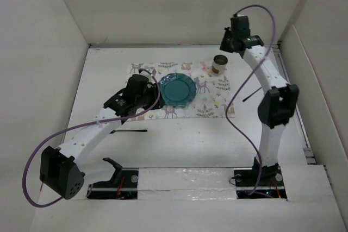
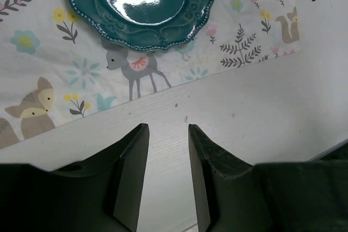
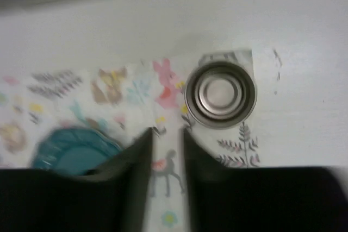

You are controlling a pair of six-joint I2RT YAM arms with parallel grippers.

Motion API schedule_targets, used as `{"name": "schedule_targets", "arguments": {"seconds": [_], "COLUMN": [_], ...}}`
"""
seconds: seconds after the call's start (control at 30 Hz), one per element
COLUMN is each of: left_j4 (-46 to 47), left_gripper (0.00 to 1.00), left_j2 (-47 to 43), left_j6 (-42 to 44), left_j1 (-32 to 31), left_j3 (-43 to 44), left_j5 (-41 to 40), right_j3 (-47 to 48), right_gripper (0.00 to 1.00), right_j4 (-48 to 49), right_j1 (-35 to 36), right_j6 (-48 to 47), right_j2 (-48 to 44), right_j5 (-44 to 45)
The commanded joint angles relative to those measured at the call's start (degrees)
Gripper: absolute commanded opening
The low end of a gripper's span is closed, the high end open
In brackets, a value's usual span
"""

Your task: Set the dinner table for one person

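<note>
A large plain white bench [image 1: 190, 145] filled the scene, walled in by white panels, with my two arms bolted at its near edge. On its far half lay a rectangular cloth placemat [image 1: 217, 104] printed with foxes, deer and leaves, its long side running left to right. A teal plate [image 1: 178, 89] with a scalloped rim sat near the middle of the placemat.

My left claw [image 2: 167, 134] hung close to the plate's left side. Its two fingers stood apart and gripped nothing, with only bare bench showing between them.

My right claw [image 3: 166, 137] was raised above the far right of the bench. Its fingers were closed.

A metal cup [image 1: 219, 65] stood upright on the placemat's far right corner.

Two thin dark utensils lay on bare bench, too small to tell what kind. One utensil [image 1: 130, 131] lay near the placemat's near left corner. The other utensil [image 1: 251, 97] lay just off its right edge.
</note>
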Motion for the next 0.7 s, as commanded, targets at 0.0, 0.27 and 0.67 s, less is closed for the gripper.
{"name": "schedule_targets", "arguments": {"seconds": [0.0, 0.27, 0.67], "left_j4": [2.32, 3.91, 4.52], "left_gripper": [0.32, 0.0, 0.21], "left_j2": [0.3, 2.14, 2.41], "left_j6": [2.47, 5.37, 5.9], "left_j1": [-0.33, -0.33, -0.33], "left_j3": [2.76, 3.29, 1.44], "left_j5": [1.75, 4.12, 4.57], "right_j3": [-17.77, -37.36, -35.09], "right_gripper": [0.0, 0.0, 0.23], "right_j4": [15.84, 13.58, 7.34], "right_j1": [-6.11, -16.59, -21.95], "right_j6": [6.94, 11.43, 7.92], "right_j2": [-14.55, -18.61, -9.14], "right_j5": [0.02, 6.87, 6.35]}}
